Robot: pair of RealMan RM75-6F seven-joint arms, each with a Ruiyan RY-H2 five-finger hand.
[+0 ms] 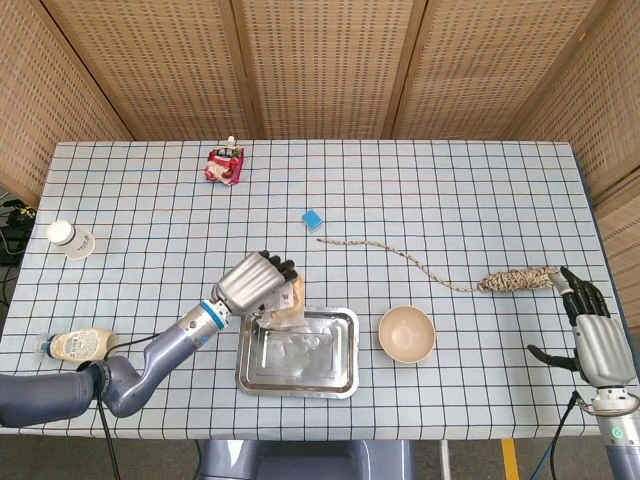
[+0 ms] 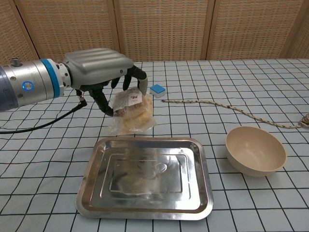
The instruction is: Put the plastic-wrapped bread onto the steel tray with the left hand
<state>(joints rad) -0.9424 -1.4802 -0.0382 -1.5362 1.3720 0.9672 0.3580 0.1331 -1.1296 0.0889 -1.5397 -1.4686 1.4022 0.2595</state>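
My left hand (image 1: 255,284) (image 2: 99,70) holds the plastic-wrapped bread (image 2: 132,113) (image 1: 286,306) in the air, its fingers curled around the top of the pack. The bread hangs over the far left part of the steel tray (image 2: 145,209) (image 1: 298,381), clear of the tray's floor. The tray lies flat at the table's front centre with only reflections in it. My right hand (image 1: 588,325) shows only in the head view, at the table's right edge, fingers spread and holding nothing.
A beige bowl (image 2: 255,150) (image 1: 406,333) stands right of the tray. A rope (image 2: 231,108) (image 1: 440,276) runs behind it, with a small blue block (image 2: 157,89) (image 1: 313,218) nearby. A red packet (image 1: 225,165), a white bottle (image 1: 69,238) and another bottle (image 1: 78,343) lie further left.
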